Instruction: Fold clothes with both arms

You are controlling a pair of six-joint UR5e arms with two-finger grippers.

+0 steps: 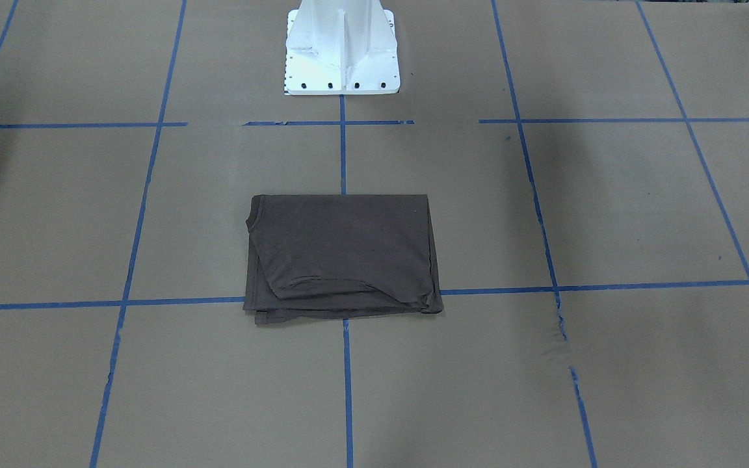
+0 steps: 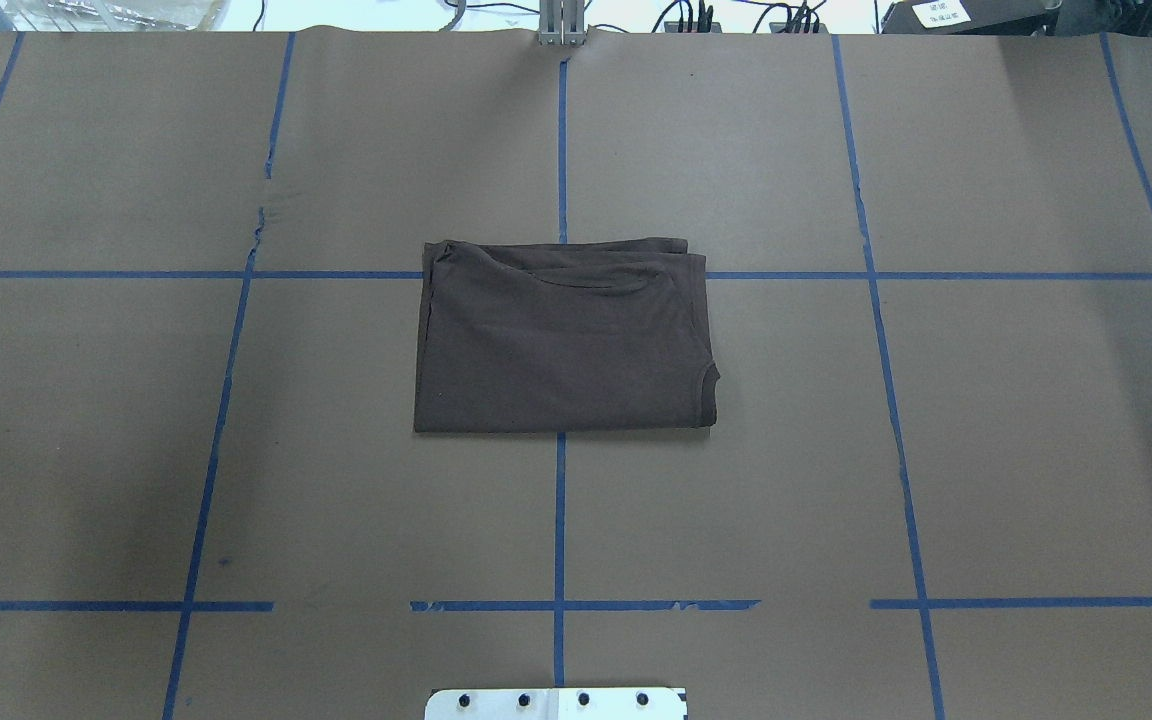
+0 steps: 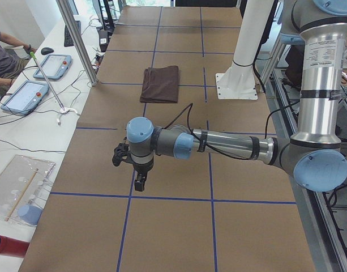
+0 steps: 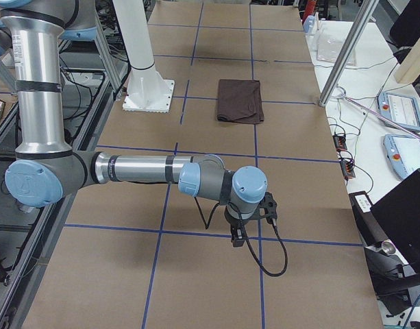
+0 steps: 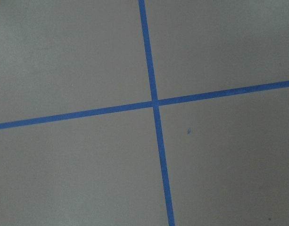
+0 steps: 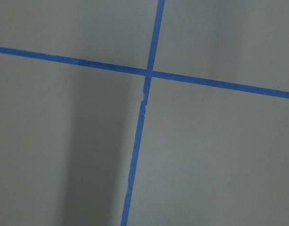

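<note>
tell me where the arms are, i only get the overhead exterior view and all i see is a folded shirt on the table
observer: the left arm is stretched low over the table near the end on the robot's left, with the left claw pointing down, far from the shirt.
operator: and the right one
observer: the right arm reaches over the opposite end, with the right claw pointing down too.
operator: claws open or shut
observer: cannot tell, they show only in the side views. the left wrist camera sees just a blue tape cross, no cloth.
</note>
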